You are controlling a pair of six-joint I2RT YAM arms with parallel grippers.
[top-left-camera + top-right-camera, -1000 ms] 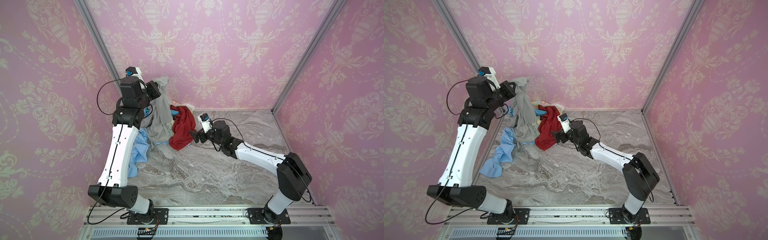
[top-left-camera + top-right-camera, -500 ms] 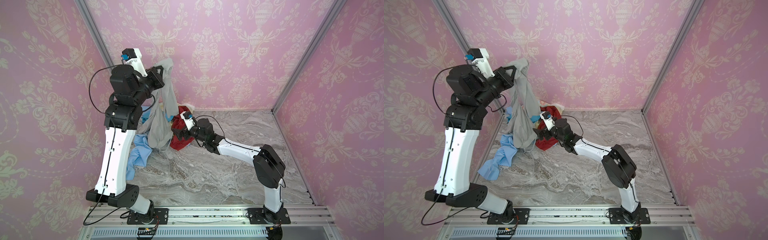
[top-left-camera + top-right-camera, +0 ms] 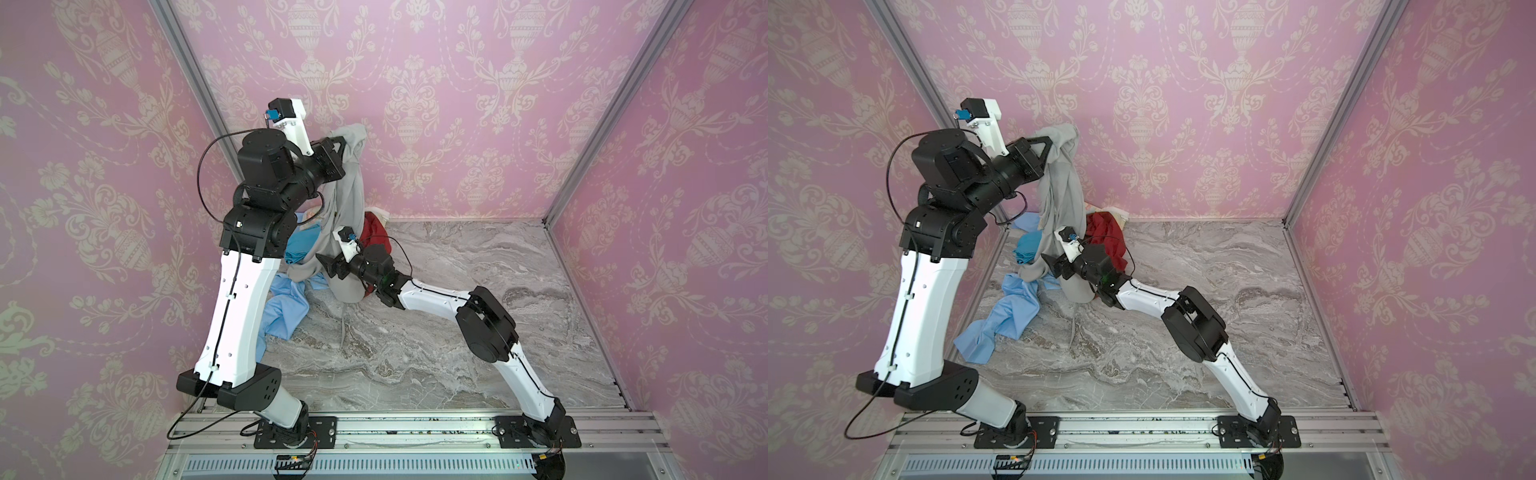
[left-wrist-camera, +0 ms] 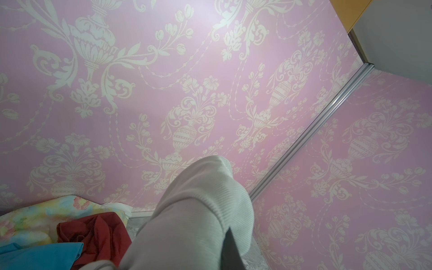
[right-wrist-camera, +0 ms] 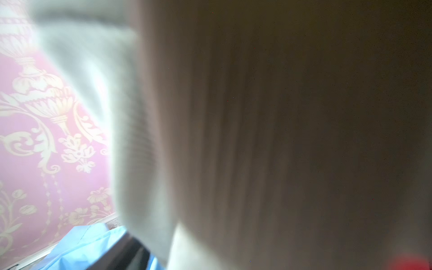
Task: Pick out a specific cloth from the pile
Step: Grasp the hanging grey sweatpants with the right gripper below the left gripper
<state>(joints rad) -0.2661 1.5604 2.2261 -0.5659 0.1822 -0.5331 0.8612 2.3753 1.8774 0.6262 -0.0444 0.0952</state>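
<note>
High above the pile (image 3: 299,253), the grey cloth (image 3: 349,195) hangs from the left claw (image 3: 347,143), which is clenched on its top edge. In the left wrist view the ribbed fabric bulges past one dark finger (image 4: 230,252). From that hold the grey cloth falls in a long fold, and its lower end lies on the front of the pile and on the counter (image 3: 457,332) just before the pile. The right claw (image 3: 326,266) presses into that lower part at the pile's front. Whether it is grasping the fabric or released I cannot tell, since the right wrist view is filled with blurred grey cloth. Within the pile a red cloth (image 3: 374,228) lies behind the right claw, with a turquoise cloth (image 3: 1027,247) on the side nearer the left arm and a floral cloth (image 4: 35,215) at the pile's back. A pale blue cloth (image 3: 286,309) trails from the pile toward the counter's front.
</note>
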